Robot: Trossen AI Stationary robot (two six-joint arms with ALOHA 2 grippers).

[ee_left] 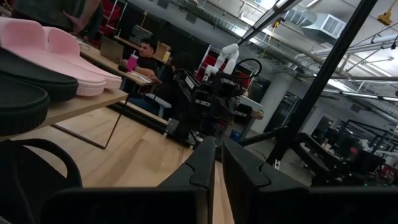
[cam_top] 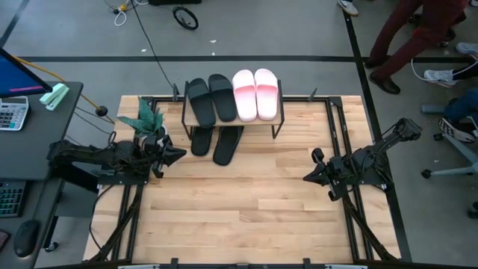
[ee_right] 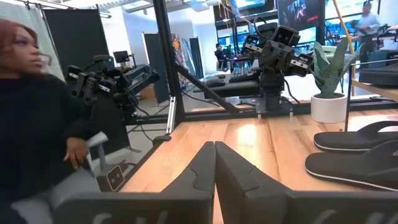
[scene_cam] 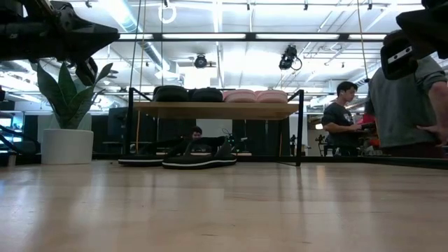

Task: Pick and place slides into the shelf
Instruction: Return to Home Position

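Observation:
The shelf (cam_top: 276,117) stands at the table's far edge. On its top board lie two black slides (cam_top: 211,99) and two pale pink slides (cam_top: 256,94), side by side. Two more black slides (cam_top: 218,142) lie on the table under and in front of the shelf; the low view shows them under its board (scene_cam: 187,161). My left gripper (cam_top: 181,155) hovers at the table's left side, shut and holding nothing, pointing toward the right. My right gripper (cam_top: 306,177) hovers at the right side, shut and holding nothing, pointing left. Each wrist view shows its own shut fingers (ee_left: 214,165) (ee_right: 214,163).
A potted plant (cam_top: 143,119) stands at the far left corner, next to the left gripper. Black frame rails run along the table's left and right sides (cam_top: 351,217). Bare wood fills the middle and near part of the table (cam_top: 239,217). People stand beyond the table (scene_cam: 406,105).

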